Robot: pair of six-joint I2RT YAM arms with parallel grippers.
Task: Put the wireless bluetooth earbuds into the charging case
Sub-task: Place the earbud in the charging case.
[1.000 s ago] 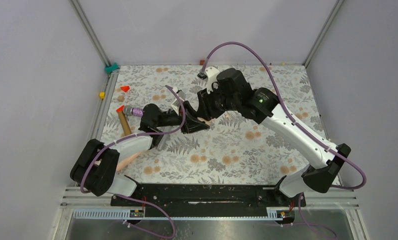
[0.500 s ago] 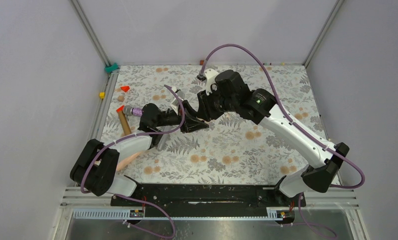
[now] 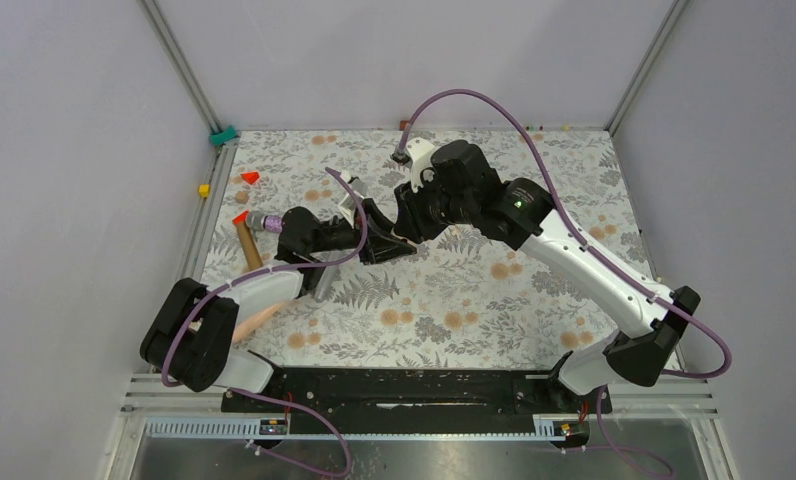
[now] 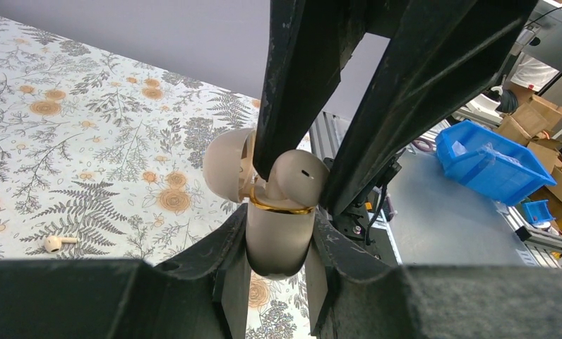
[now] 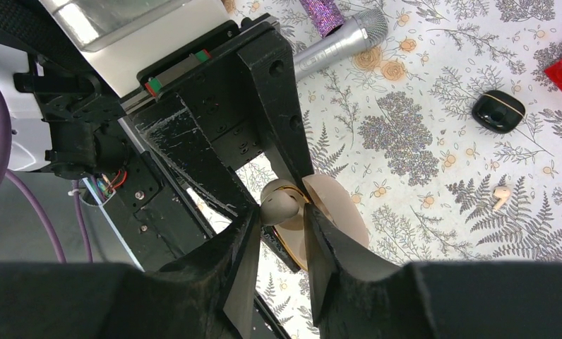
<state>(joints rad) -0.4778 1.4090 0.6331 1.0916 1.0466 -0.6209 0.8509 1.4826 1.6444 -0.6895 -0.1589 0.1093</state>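
One earbud pinched by right fingers at mouth of open beige charging case, itself clamped in left fingers; second earbud lying apart on table.

The right gripper, its fingers either side of the beige earbud, has barely moved, its wrist and purple cable shifting only very slightly. The left gripper, clamped on the open beige charging case, has stayed in place. Their meeting point stays where it was over the floral mat.
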